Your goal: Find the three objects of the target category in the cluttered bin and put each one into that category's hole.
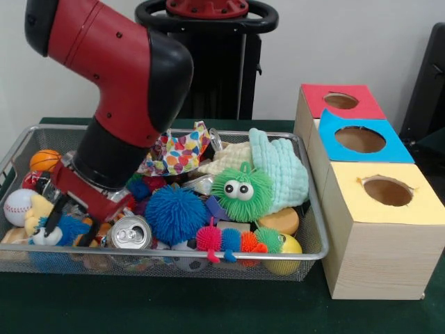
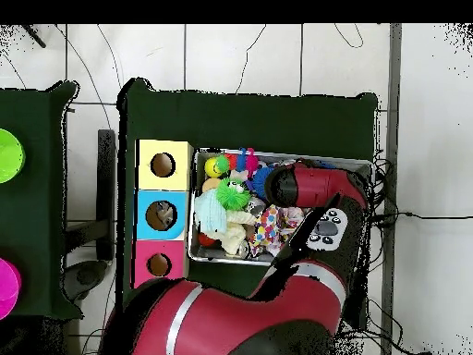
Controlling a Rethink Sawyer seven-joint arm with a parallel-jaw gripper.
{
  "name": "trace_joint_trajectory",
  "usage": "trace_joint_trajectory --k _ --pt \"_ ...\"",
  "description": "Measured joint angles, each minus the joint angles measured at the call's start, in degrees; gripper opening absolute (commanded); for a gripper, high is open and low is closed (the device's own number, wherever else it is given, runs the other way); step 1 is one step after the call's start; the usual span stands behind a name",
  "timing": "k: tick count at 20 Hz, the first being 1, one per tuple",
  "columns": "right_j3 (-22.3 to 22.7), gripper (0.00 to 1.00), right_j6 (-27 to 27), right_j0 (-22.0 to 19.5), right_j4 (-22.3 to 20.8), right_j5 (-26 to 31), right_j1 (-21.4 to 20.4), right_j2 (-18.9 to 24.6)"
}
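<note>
Arm (image 1: 125, 76) red and black. Boxes topped red (image 1: 341, 101), blue (image 1: 361, 140) and yellow (image 1: 387, 191). In the wire bin (image 1: 208, 257): green googly-eyed puffer (image 1: 241, 191), blue spiky ball (image 1: 174, 214), silver can (image 1: 130, 233), mint cloth (image 1: 281, 170), dot-patterned fabric (image 1: 177, 152), small orange basketball (image 1: 45, 160), white baseball (image 1: 19, 206).
</note>
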Motion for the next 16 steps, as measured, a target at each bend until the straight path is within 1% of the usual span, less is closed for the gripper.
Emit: trace_joint_trajectory --k 2,5,11,16 --pt "-0.6 1.00 0.0 -0.2 0.0 0.6 0.9 -1.0" --pt "-0.6 1.00 0.0 -0.3 0.0 1.7 1.0 -1.9" --pt "2.0 1.00 0.0 -0.3 0.0 4.2 -1.0 -2.2" --pt "6.1 1.00 0.0 -0.3 0.0 4.7 -3.7 -2.2"
